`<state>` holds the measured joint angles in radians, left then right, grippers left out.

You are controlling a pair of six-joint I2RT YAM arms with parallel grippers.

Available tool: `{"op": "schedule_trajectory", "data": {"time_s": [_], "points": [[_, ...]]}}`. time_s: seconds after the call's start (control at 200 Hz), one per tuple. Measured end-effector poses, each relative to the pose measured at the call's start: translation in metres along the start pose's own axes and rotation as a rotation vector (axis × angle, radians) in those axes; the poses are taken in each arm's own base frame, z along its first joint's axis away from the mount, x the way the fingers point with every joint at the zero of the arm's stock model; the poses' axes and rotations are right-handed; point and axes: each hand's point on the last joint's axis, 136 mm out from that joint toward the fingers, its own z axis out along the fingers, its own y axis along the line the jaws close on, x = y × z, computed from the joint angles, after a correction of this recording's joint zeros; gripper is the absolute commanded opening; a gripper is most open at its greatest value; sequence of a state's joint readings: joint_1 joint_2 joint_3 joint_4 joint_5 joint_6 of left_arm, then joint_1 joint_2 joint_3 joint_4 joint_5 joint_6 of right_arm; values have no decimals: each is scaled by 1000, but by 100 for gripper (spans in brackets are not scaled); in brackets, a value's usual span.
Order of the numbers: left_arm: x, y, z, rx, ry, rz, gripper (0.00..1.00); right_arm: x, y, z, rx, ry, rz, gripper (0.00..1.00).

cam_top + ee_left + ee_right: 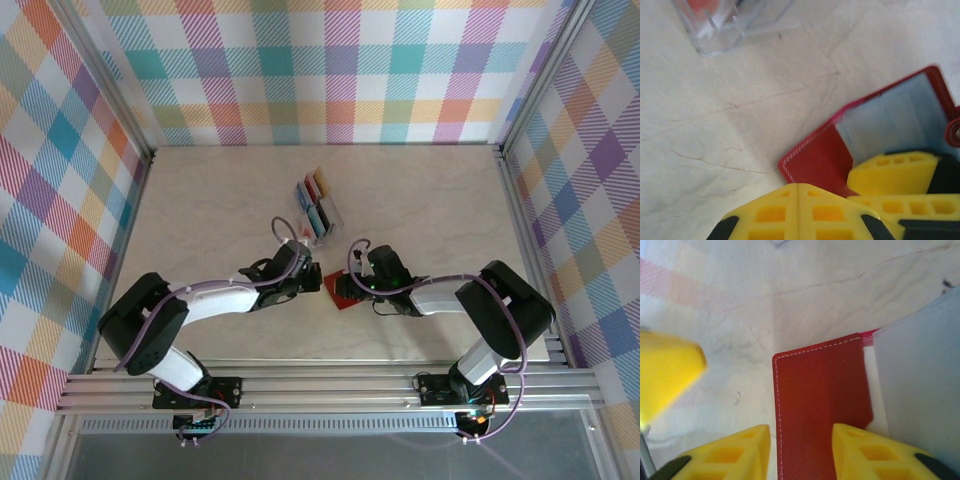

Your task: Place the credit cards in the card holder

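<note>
The red card holder (344, 297) lies open on the table between my two grippers, its grey inner pocket (890, 117) facing up. My left gripper (307, 283) is shut with nothing in it, its tips (798, 190) just short of the holder's red flap (815, 160). My right gripper (801, 447) hangs over the same flap (820, 390), fingers apart, one at its stitched edge and one over its middle. Several credit cards (317, 198) in yellow, red and blue stand in a clear rack (331, 217) behind the holder. A white strip (874, 390) shows beside the grey pocket.
The clear rack's corner (725, 35) sits close ahead of my left gripper. My right gripper's yellow fingers (892, 172) appear in the left wrist view, resting over the holder. Plaid walls enclose the table on three sides.
</note>
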<state>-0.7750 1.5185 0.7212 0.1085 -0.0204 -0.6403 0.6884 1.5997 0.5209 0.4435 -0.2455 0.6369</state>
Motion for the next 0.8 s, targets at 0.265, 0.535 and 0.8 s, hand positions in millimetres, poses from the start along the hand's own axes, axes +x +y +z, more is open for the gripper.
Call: {"op": "schedule_trajectory", "data": {"time_s": [0.265,0.535,0.8], "points": [[-1,-10,14,30,35,-3,0,9,4,0,-38,37,32,20],[24,0,45,17,128,-6,0,11,3,0,-35,39,37,21],[18,-8,60,48,107,1,0,10,3,-6,-18,42,33,35]]}}
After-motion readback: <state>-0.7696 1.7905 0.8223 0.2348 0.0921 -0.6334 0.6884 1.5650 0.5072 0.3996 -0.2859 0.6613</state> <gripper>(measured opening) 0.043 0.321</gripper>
